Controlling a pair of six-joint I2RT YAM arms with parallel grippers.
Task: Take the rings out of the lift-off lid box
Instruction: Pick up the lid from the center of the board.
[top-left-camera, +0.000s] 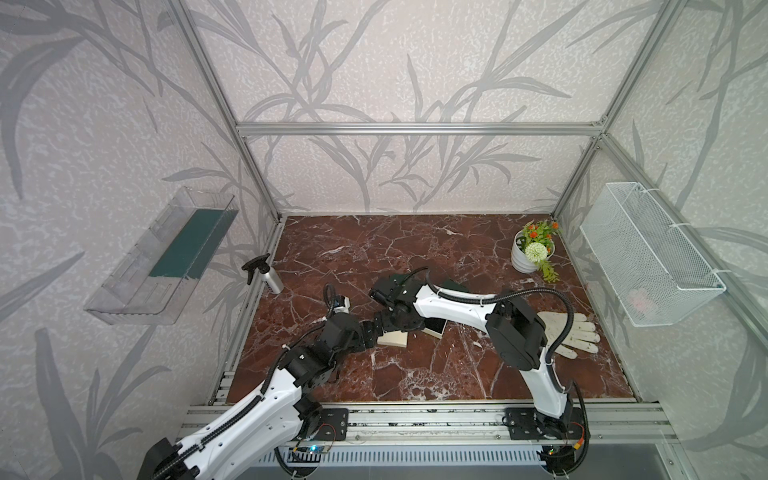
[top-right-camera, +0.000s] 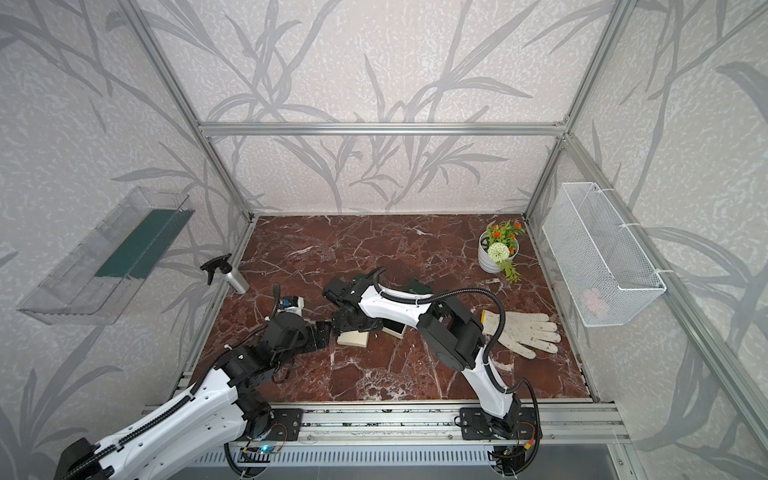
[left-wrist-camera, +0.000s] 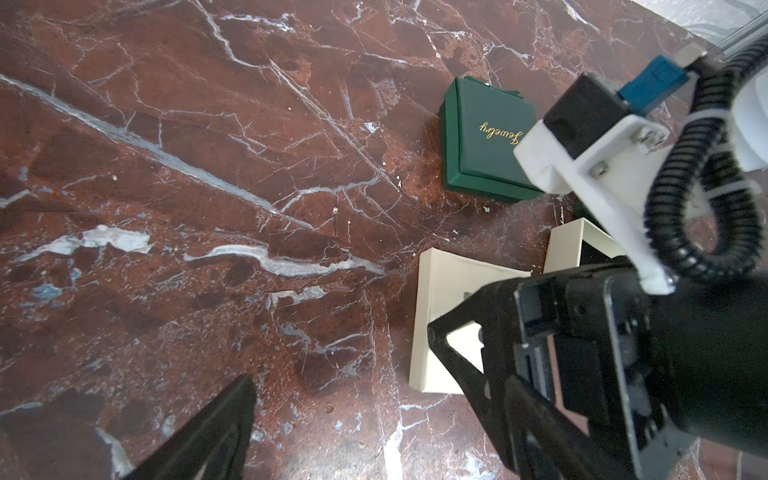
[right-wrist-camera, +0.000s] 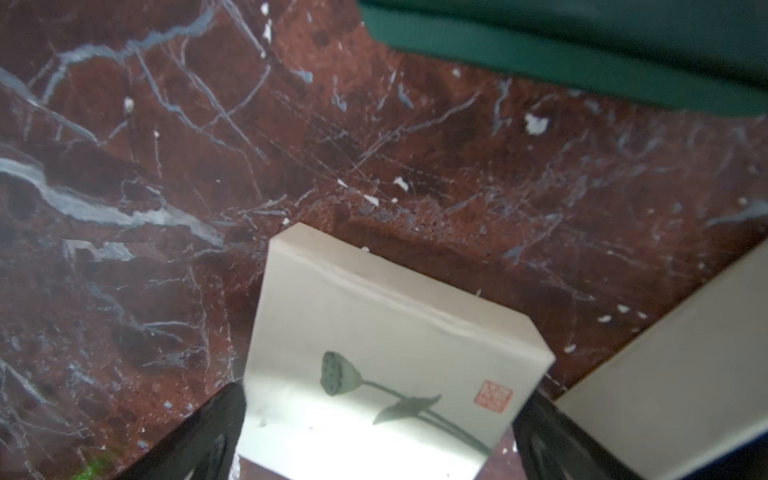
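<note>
Straddling the cream lid (right-wrist-camera: 374, 328), the right claw (right-wrist-camera: 382, 395) stands spread wide, one finger on each side of it. Whether the pads touch the lid's walls cannot be told. The lid, printed with a lotus pod and a red seal, lies directly under this claw. Just to the claw's right sits the box base (right-wrist-camera: 665, 374), cream-walled, uncovered and largely under the right arm. The rings cannot be made out in any view.

The left claw (left-wrist-camera: 376, 390) is spread too, with only bare stone between its fingers, and its tips are close to the lid's edge and to the right claw. A closed green box (left-wrist-camera: 486, 141) lettered "Jewelry" rests a little beyond both claws.

Everything sits on a red-brown marble tabletop (top-left-camera: 415, 249) veined white. Well away from the claws are a spray bottle (top-left-camera: 272, 279) ahead and left, a flower pot (top-left-camera: 524, 259) ahead and right, and a white glove (top-left-camera: 577, 332) off to the right. Leaf-patterned walls (top-left-camera: 415, 62) in an aluminium frame (top-left-camera: 415, 129) carry a clear shelf (top-left-camera: 137, 291) and a wire basket (top-left-camera: 648, 257).
</note>
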